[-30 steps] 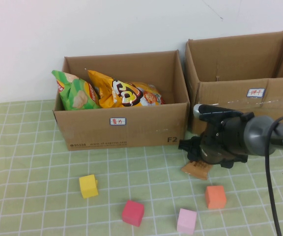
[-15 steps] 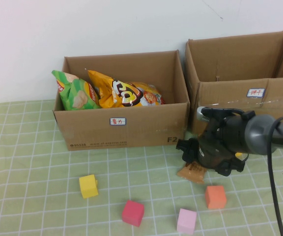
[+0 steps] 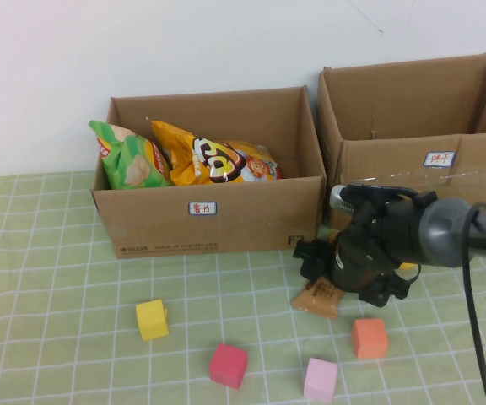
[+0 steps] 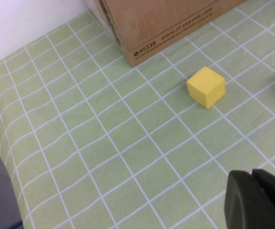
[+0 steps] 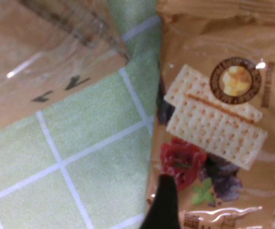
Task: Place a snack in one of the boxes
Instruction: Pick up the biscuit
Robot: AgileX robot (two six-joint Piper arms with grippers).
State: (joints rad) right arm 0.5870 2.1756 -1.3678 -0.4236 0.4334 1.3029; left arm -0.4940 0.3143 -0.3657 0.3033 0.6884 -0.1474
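— Right gripper (image 3: 323, 283) is low over the cracker packet (image 3: 317, 297), which lies flat on the green checked cloth (image 3: 57, 278) just in front of the gap between the two boxes. Is it gripping yet?

— I cannot tell. The wrist view shows one dark fingertip (image 5: 162, 202) against the packet's printed face, but not whether the jaws have closed.

— So how should the pickup go?

— My guess is to pinch near an edge or seam, since a flat foil packet (image 5: 214, 119) gives little to bite on. Then lift straight up, high enough to clear a cardboard wall.

— Which box?

— The right box (image 3: 412, 118) looks empty from here; the left box (image 3: 213, 211) already holds chip bags (image 3: 213, 156). Either is close.

— And the left gripper (image 4: 259, 200)?

— Parked over bare cloth near the yellow block (image 4: 206, 86), fingers together, holding nothing.
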